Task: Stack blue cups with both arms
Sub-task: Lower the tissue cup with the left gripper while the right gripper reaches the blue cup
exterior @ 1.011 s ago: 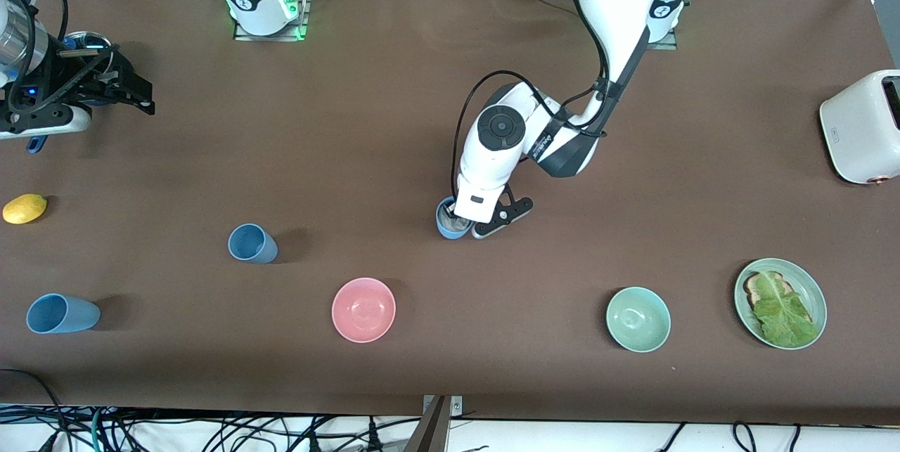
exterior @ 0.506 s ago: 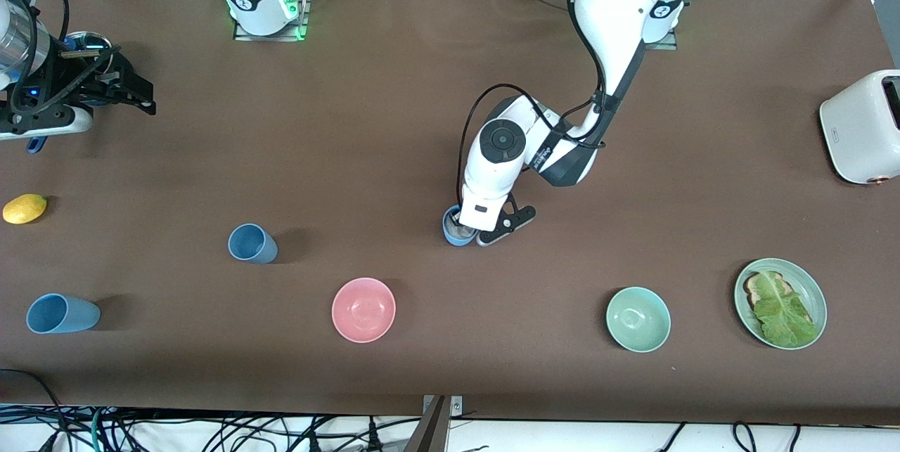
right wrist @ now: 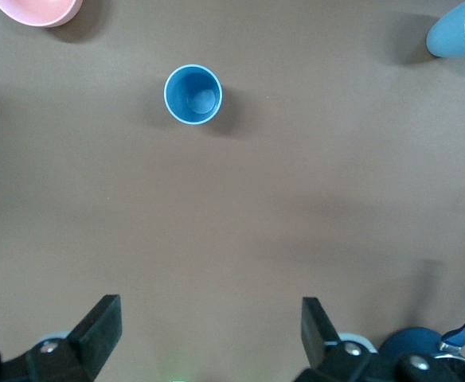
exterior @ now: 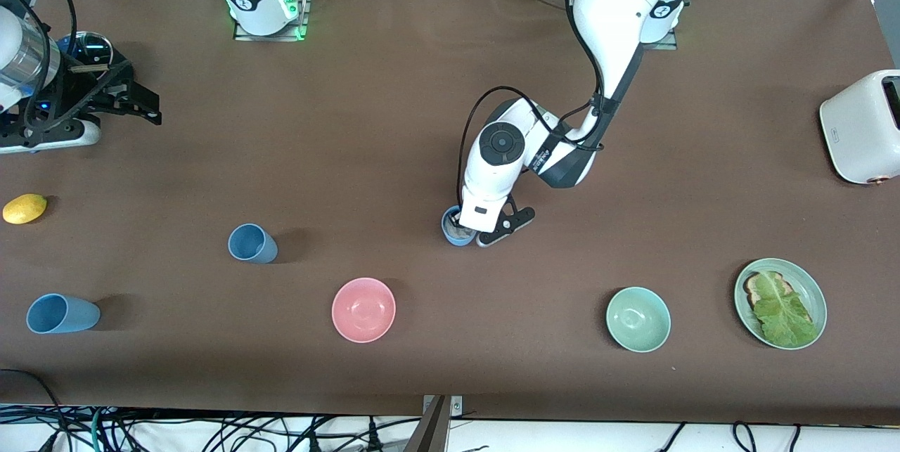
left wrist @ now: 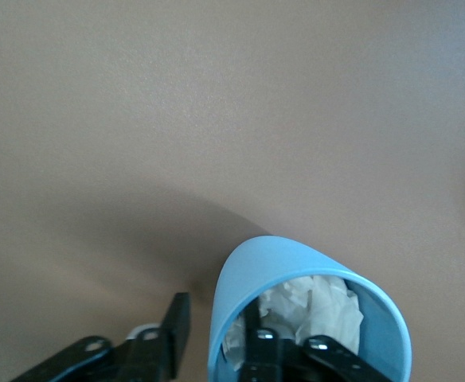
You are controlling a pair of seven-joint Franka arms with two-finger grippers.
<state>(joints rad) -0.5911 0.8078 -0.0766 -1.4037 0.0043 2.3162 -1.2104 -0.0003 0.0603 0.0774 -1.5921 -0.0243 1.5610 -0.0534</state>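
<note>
The right hand (exterior: 133, 97) hangs with fingers spread wide over the worktop (exterior: 394, 114) near the right arm's end, above bare brown surface beside a dark-blue pot (right wrist: 423, 350). A lemon (exterior: 24, 208) lies near that end's edge. One blue cup (exterior: 62, 313) stands upright near the corner nearest the front camera; a second blue cup (exterior: 252, 243) stands upright with open room around it. A pink bowl (exterior: 363, 309) sits nearer the front edge. At mid-worktop the left hand (exterior: 467, 230) straddles the wall of a third blue cup (left wrist: 308, 314), one finger inside, one outside, partly parted; whether they pinch it I cannot tell.
</note>
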